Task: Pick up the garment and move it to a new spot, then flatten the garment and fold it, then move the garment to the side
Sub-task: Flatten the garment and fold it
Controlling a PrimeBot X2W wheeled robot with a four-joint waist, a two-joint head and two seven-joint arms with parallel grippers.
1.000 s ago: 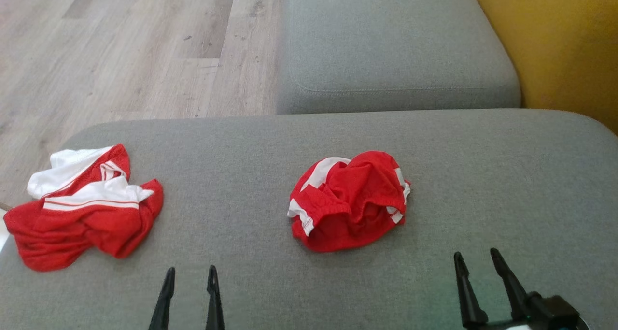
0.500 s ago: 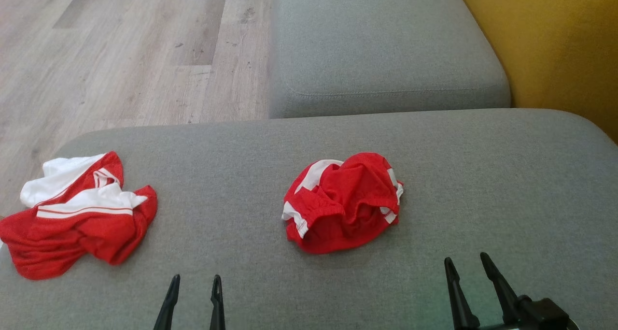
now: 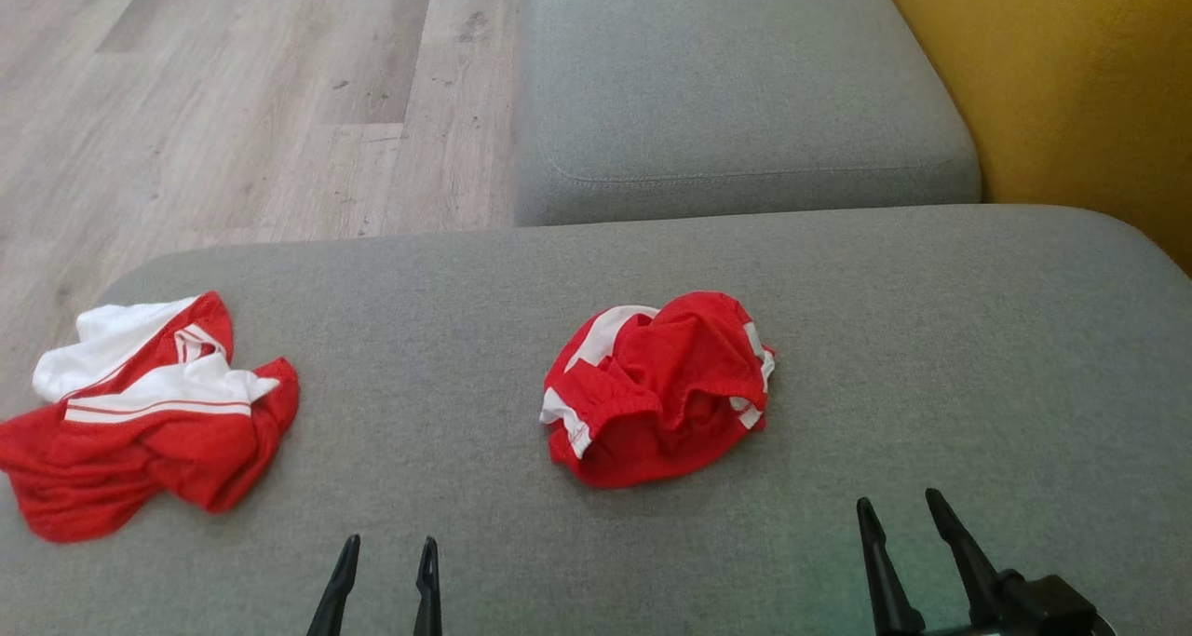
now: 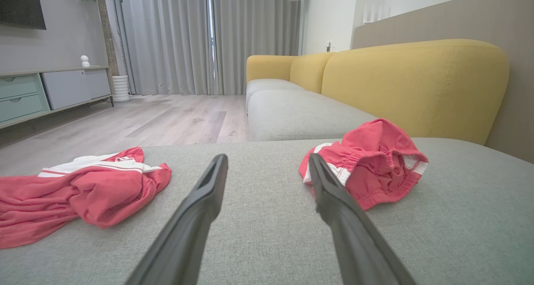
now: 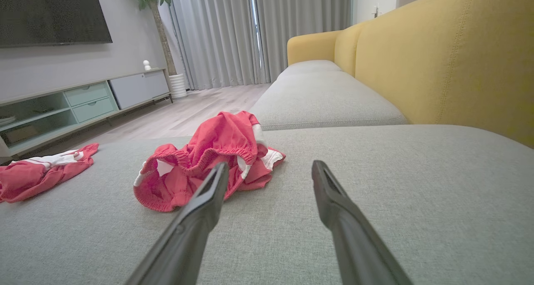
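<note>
I judge nothing done yet: the crumpled red garment (image 3: 656, 389) lies in the middle of the sofa cushion (image 3: 931, 338). My left gripper (image 3: 390, 545) and right gripper (image 3: 899, 501) hover short of it, jaws apart, empty.

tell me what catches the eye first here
The bunched red-and-white garment at the middle of the grey cushion stands out, with a second garment sprawled near its left edge. The yellow sofa back glows at upper right. The left gripper and right gripper hover open, empty, at the head view's bottom.
</note>
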